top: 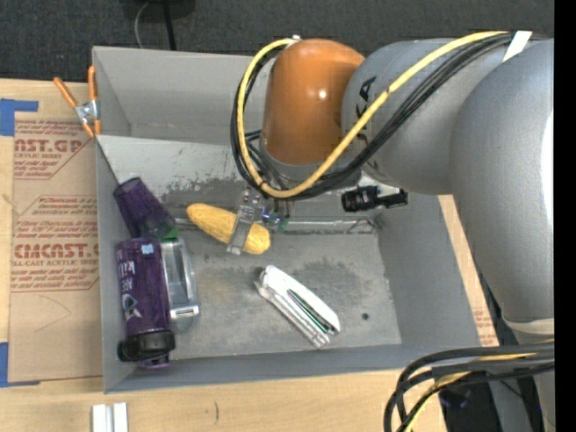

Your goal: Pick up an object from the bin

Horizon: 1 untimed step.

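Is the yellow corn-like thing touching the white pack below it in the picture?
Apart. The camera view shows bare grey bin floor between the yellow corn-like thing and the white pack.

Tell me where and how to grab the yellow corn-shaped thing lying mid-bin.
Take the yellow cob across its thick middle, coming straight down from above. It lies flat on the bin floor with tapered ends, and bare floor along both long sides leaves room. The pincer hangs over its right part.

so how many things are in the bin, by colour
purple: 2, bottle-shaped thing and long pack, both at the left
yellow: 1, corn-like piece mid-bin
white: 1, slim pack lower in view than the yellow one
clear: 1, see-through container beside the long purple pack
total: 5
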### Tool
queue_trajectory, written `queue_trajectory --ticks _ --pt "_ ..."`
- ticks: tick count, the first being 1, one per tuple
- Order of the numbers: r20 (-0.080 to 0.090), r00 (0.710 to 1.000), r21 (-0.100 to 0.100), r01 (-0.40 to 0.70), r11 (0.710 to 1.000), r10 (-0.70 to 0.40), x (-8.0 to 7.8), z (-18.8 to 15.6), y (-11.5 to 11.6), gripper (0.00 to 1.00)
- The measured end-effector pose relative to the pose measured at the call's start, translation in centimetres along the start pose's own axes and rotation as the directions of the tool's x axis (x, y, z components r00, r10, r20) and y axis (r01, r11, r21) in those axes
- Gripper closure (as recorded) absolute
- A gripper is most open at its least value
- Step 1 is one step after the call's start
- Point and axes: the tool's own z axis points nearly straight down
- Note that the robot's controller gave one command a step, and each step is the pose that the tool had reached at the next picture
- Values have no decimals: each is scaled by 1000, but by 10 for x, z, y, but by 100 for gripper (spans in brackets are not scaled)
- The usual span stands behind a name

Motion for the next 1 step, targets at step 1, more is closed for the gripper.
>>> queue_trajectory --ticks 1 --pt "9 999 -4 30 1000 -30 6 33 -2 100"
